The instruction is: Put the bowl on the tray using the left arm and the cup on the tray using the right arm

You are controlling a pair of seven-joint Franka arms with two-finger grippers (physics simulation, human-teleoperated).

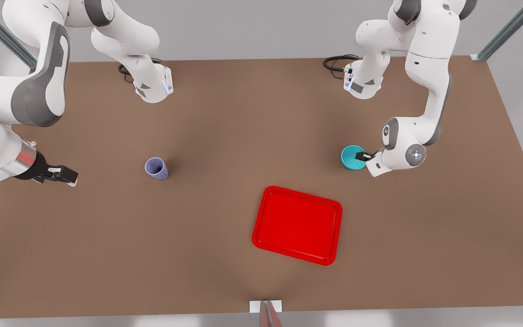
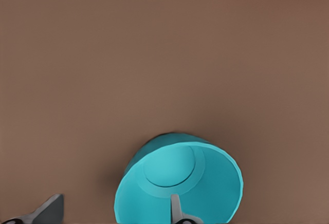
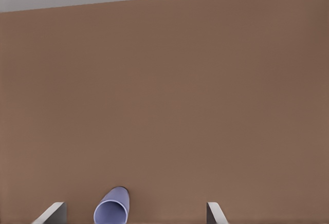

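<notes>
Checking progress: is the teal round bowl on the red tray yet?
No. The teal round bowl sits on the brown table, apart from the red tray.

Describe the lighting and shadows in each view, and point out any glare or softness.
Front view: even, diffuse light, no glare; the cup and tray cast faint soft shadows on the table. Left wrist view: a faint shadow hugs the bowl, and the left gripper fingertips look soft-edged. Right wrist view: flat light, with the right gripper fingers soft-edged either side of the cup.
</notes>
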